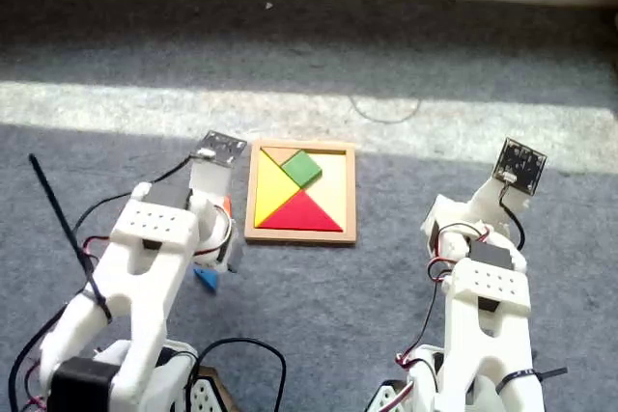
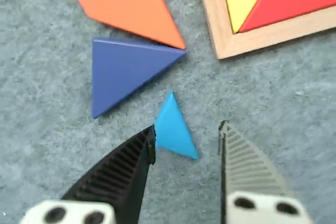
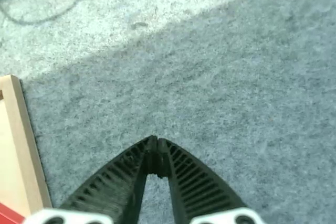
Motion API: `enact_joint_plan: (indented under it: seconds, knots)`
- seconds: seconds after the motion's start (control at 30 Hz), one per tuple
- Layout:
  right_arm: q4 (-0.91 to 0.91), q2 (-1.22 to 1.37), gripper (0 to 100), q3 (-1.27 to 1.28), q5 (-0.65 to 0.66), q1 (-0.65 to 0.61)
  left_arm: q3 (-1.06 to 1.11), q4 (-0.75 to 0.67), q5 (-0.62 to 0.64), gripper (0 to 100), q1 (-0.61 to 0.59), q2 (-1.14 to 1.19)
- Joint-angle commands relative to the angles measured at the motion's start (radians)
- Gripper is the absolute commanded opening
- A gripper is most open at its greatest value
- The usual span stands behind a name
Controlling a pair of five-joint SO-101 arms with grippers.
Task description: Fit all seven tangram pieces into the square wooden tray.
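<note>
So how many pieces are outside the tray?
3: an orange piece beside the tray, a dark blue triangle beside it, a light blue triangle by the left gripper. More may be hidden.

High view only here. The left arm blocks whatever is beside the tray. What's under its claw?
Observer: A small light blue triangle lies on the carpet between the open fingers of the left claw, nearer the black finger.
Operator: Other loose pieces there?
Observer: A dark blue triangle and an orange parallelogram lie outside the wooden tray, their tips close together near its corner.
Operator: And the other arm?
Observer: The right claw is shut with nothing in it, over bare carpet beside the tray's edge.
</note>
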Motion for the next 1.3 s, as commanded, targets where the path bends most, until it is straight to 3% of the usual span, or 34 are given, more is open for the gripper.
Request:
enact_joint_plan:
  seconds: [0.0, 0.23, 0.43, 0.53, 0.7, 1.03, 1.27]
  knots:
    - [-0.016, -0.03, 1.0, -0.004, 0.012, -0.016, 0.088, 0.015, 0.055, 28, -0.044, -0.177]
    - [-0.016, -0.03, 1.0, -0.004, 0.012, -0.016, 0.148, 0.015, 0.057, 27, -0.079, -0.18]
    - [-0.016, -0.03, 1.0, -0.004, 0.012, -0.016, 0.142, -0.106, 0.063, 27, -0.081, -0.024]
    - [-0.016, -0.03, 1.0, -0.004, 0.012, -0.016, 0.084, -0.084, 0.064, 27, -0.081, 0.065]
    - [-0.016, -0.03, 1.0, -0.004, 0.012, -0.016, 0.042, -0.084, 0.064, 19, -0.076, 0.136]
    - [-0.016, -0.03, 1.0, -0.004, 0.012, -0.016, 0.054, -0.084, 0.057, 17, -0.038, 0.119]
    - [-0.016, -0.03, 1.0, -0.004, 0.012, -0.016, 0.114, -0.091, 0.057, 18, -0.045, -0.067]
